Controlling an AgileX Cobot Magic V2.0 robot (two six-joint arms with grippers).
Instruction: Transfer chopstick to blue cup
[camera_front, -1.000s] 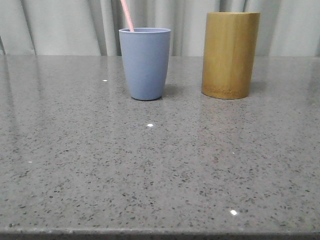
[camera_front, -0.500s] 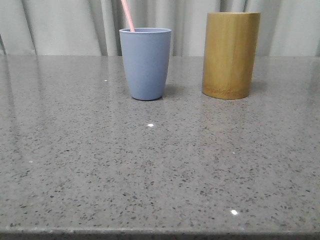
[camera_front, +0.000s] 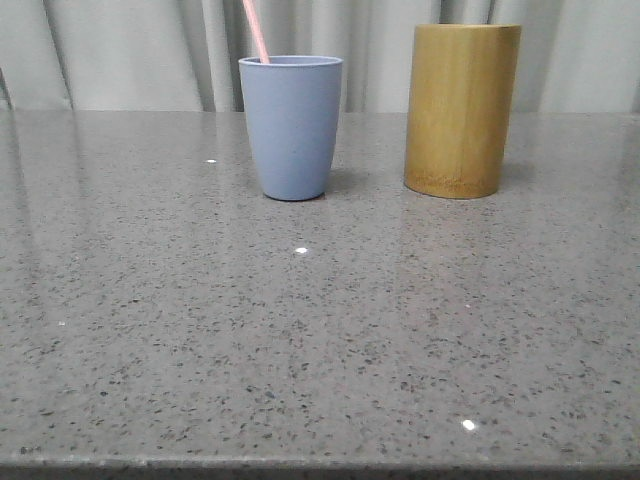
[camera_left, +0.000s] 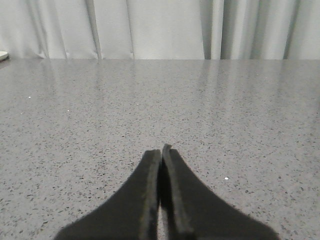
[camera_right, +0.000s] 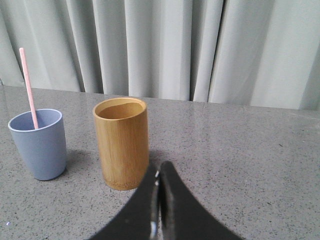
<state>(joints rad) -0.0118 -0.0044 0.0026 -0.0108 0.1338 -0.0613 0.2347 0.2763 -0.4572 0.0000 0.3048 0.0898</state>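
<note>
The blue cup (camera_front: 291, 127) stands upright on the grey speckled table, left of centre at the back. A thin pale-pink chopstick (camera_front: 255, 31) leans out of its left rim. Both also show in the right wrist view: the blue cup (camera_right: 39, 144) and the chopstick (camera_right: 28, 87) inside it. My right gripper (camera_right: 159, 171) is shut and empty, low over the table, near the bamboo holder. My left gripper (camera_left: 161, 152) is shut and empty over bare table. Neither gripper shows in the front view.
A tall tan bamboo holder (camera_front: 461, 109) stands right of the blue cup; in the right wrist view the holder (camera_right: 121, 143) looks empty. Grey curtains hang behind the table's far edge. The table's front edge (camera_front: 320, 465) runs along the bottom.
</note>
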